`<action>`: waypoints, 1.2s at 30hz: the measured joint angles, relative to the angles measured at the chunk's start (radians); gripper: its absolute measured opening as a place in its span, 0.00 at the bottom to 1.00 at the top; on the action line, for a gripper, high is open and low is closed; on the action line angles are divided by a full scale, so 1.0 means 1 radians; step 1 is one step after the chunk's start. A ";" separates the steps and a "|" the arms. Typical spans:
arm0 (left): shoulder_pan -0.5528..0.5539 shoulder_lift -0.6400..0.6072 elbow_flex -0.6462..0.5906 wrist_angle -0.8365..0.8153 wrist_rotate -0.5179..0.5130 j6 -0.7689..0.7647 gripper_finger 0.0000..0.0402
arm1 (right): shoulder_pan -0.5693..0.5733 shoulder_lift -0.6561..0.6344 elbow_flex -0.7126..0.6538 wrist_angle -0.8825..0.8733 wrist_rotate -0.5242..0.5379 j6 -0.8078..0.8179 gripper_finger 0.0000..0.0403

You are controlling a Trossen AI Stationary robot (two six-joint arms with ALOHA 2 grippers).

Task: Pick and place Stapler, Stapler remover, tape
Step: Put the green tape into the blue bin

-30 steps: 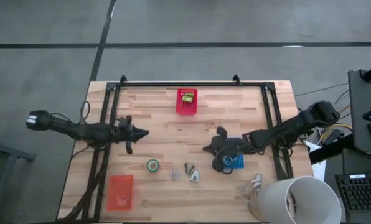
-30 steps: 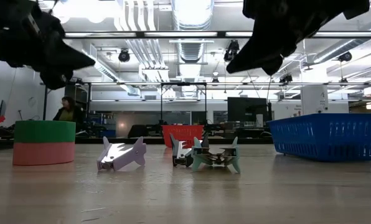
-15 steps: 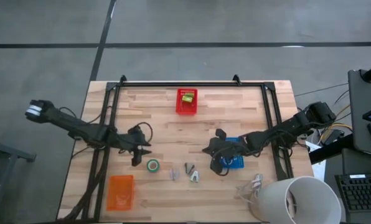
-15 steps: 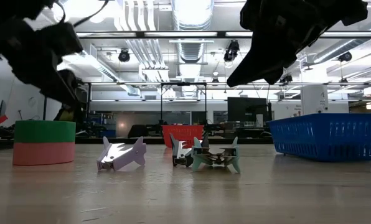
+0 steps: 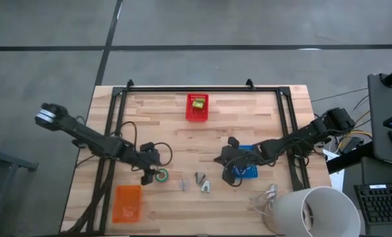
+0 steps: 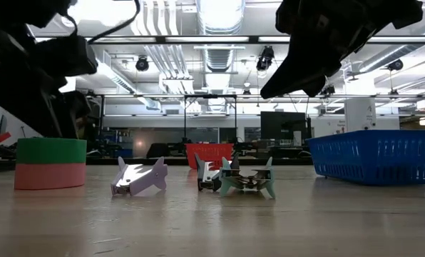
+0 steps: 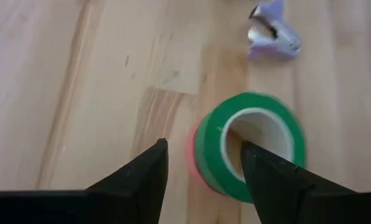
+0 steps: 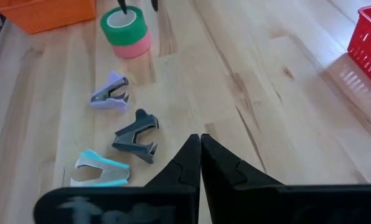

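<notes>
The tape is a green roll (image 7: 254,146) stacked on a red-pink roll (image 6: 50,176), standing on the table left of centre (image 5: 161,175). My left gripper (image 7: 203,144) is open at the stack's left side, one finger over the hollow and one outside the wall. Three staple removers, lilac (image 8: 111,92), dark (image 8: 139,134) and teal (image 8: 98,171), lie to the right of the tape. The yellow-green stapler (image 5: 198,103) lies in the red basket (image 5: 196,115) at the far edge. My right gripper (image 8: 200,138) hangs shut above the table beside the blue basket (image 5: 250,172). My left gripper comes at the green roll's rim (image 7: 210,149) slanting down from the table's left, its fingers astride the roll's wall. Whether either finger touches the roll, I cannot tell. My right gripper touches nothing.
An orange basket (image 5: 127,203) stands near the front left corner. A big white cylinder (image 5: 314,210) and some cables sit at the front right. A black frame (image 5: 183,89) runs along the far and side edges. Bare wood lies between the tape and the red basket.
My left gripper has gone toward the table's right and near edges and down to the tape stack, and it has opened. The tape and the staple removers have stayed where they were.
</notes>
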 joint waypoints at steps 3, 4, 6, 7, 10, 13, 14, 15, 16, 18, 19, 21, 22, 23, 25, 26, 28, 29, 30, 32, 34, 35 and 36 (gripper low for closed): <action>0.000 0.036 0.002 0.025 -0.009 0.000 0.50 | 0.000 0.000 0.000 -0.001 0.000 0.000 0.02; 0.000 0.048 0.002 0.032 -0.009 -0.002 0.50 | 0.000 0.000 0.000 0.000 0.000 0.000 0.02; 0.000 0.073 0.003 0.050 -0.009 -0.003 0.50 | 0.000 0.000 0.000 0.000 0.000 0.000 0.02; 0.000 0.082 0.006 0.053 -0.008 -0.005 0.50 | 0.000 0.000 0.000 -0.001 0.000 0.000 0.02; 0.000 0.100 0.016 0.054 -0.008 -0.001 0.50 | 0.000 0.000 0.000 0.000 0.000 0.000 0.02; 0.000 0.106 0.027 0.046 -0.008 0.008 0.48 | 0.000 0.000 0.000 -0.001 0.000 0.000 0.02; 0.000 0.107 0.029 0.046 -0.008 0.012 0.46 | 0.000 0.000 0.000 -0.001 0.000 0.000 0.02; 0.000 0.107 0.030 0.045 -0.008 0.019 0.43 | 0.000 0.000 0.000 -0.001 0.000 0.000 0.02; 0.000 0.107 0.032 0.046 -0.008 0.025 0.41 | 0.000 0.000 0.000 -0.001 0.000 0.000 0.02; 0.000 0.107 0.032 0.046 -0.006 0.034 0.34 | 0.000 0.000 0.000 -0.001 0.000 0.000 0.02; 0.000 0.107 0.032 0.048 -0.005 0.039 0.30 | 0.000 0.000 0.000 -0.001 0.000 0.000 0.02; 0.000 0.106 0.032 0.050 -0.003 0.057 0.21 | 0.000 0.000 0.000 -0.001 0.000 0.000 0.02; 0.000 0.106 0.032 0.050 -0.002 0.063 0.17 | 0.000 0.000 0.000 -0.001 0.000 0.000 0.02; 0.000 0.105 0.032 0.049 -0.002 0.072 0.13 | 0.000 0.000 0.000 -0.001 0.000 0.000 0.02; 0.000 0.103 0.034 0.049 -0.005 0.095 0.10 | 0.000 0.000 0.000 -0.001 0.000 0.000 0.02; 0.000 0.102 0.038 0.050 -0.015 0.109 0.10 | 0.000 0.000 0.000 0.000 0.000 0.000 0.02; 0.000 0.095 0.047 0.058 -0.058 0.134 0.10 | 0.000 0.000 0.000 0.004 0.000 0.000 0.02; 0.000 0.090 0.055 0.064 -0.082 0.149 0.10 | 0.000 0.000 0.000 0.011 0.000 -0.004 0.02; 0.000 0.086 0.064 0.079 -0.111 0.167 0.10 | 0.000 0.000 0.000 0.023 0.000 -0.008 0.02; 0.000 0.075 0.077 0.109 -0.182 0.203 0.12 | 0.001 0.000 0.000 0.054 0.001 -0.023 0.02; 0.001 0.069 0.085 0.168 -0.240 0.243 0.16 | 0.004 0.000 0.000 0.088 0.000 -0.053 0.02; 0.001 0.068 0.087 0.214 -0.269 0.271 0.18 | 0.007 0.000 0.000 0.104 0.000 -0.069 0.02; 0.001 0.067 0.087 0.264 -0.288 0.300 0.19 | 0.010 0.000 0.000 0.123 0.000 -0.087 0.02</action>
